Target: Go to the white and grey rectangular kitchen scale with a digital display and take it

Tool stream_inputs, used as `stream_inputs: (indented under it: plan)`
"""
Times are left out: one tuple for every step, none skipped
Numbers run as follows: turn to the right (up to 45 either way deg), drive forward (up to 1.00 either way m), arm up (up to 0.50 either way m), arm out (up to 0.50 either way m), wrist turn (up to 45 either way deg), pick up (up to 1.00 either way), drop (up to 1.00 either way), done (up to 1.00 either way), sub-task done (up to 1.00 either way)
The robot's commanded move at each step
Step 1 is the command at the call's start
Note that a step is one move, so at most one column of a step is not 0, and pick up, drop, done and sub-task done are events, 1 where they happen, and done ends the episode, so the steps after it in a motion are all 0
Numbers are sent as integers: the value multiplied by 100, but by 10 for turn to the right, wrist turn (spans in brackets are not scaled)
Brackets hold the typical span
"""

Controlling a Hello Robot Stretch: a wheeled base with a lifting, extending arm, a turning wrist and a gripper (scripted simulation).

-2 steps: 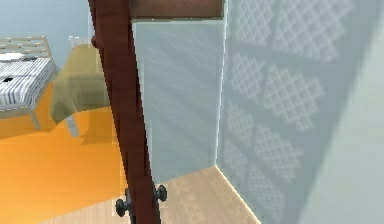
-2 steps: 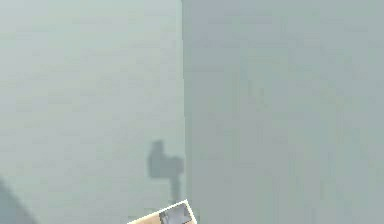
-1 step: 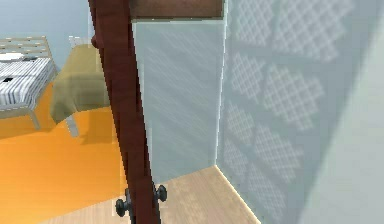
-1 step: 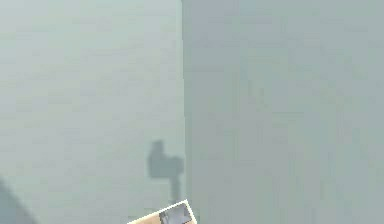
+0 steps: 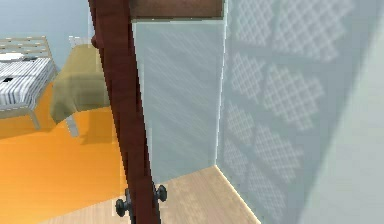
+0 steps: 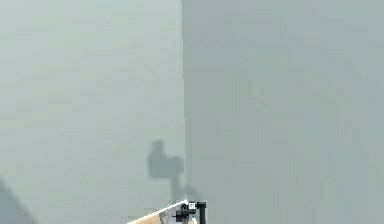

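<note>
At the bottom edge of the arm side view, just right of the middle, the tip of my arm shows with its small white marked squares and the gripper beside them. It stands close to a bare grey wall corner. A pale tan strip lies at its far end, and I cannot tell whether it holds anything.
A dark red-brown door stands edge-on right ahead, with black knobs low down. A pale wall and a lattice-patterned wall close in the forward view's right. Past the door lie orange floor, a yellowish armchair and white striped furniture.
</note>
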Motion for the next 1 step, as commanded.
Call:
stream_inputs:
  plan:
    - [0, 0, 0, 0, 450, 0, 0, 0, 0]
